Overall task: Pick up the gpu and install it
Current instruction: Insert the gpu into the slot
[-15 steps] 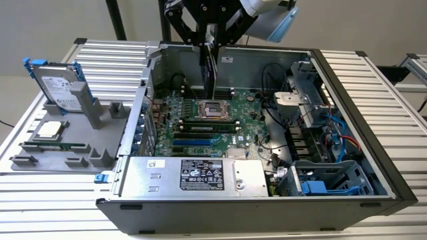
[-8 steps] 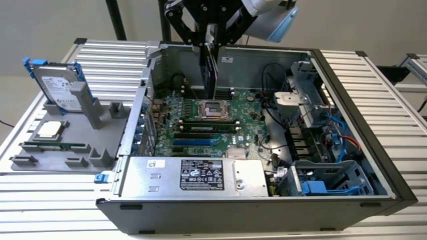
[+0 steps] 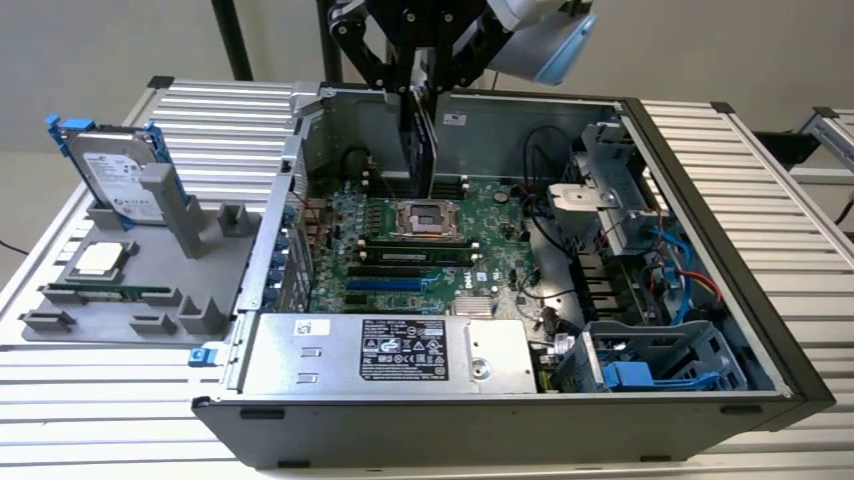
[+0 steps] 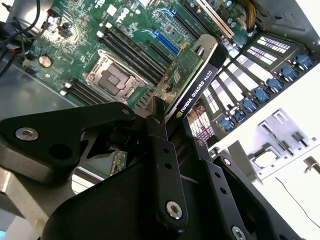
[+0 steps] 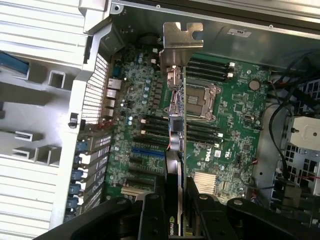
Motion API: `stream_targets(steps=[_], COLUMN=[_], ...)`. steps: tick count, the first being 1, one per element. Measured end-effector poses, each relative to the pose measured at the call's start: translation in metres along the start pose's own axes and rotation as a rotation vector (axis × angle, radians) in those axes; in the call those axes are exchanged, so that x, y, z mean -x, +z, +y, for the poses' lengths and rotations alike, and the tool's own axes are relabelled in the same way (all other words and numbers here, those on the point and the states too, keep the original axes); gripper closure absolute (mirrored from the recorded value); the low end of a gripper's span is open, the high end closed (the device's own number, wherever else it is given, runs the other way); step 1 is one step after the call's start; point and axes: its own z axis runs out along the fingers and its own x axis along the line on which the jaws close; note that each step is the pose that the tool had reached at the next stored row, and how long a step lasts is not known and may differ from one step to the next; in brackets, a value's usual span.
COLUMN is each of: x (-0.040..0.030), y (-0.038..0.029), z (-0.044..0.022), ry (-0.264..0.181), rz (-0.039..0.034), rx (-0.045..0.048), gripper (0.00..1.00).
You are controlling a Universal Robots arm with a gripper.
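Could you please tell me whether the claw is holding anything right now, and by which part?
Yes: the claw grips the gpu across its two flat faces, near the middle of its length, over the motherboard.

The gpu (image 3: 424, 140), a thin black-and-green card, hangs on edge above the motherboard (image 3: 497, 268).

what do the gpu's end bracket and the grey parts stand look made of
The end bracket of the gpu looks like bare sheet metal: thin, silvery, with a folded lip. The grey parts stand seems matte plastic: dull, even grey, blocky.
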Motion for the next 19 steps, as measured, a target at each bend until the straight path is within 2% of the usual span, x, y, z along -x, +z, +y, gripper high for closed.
stream_targets(steps=[19], x=[0.0000], y=[0.0000], z=[0.0000], ry=[-0.104], rz=[0.0049], rx=[-0.0006], gripper=[1.00])
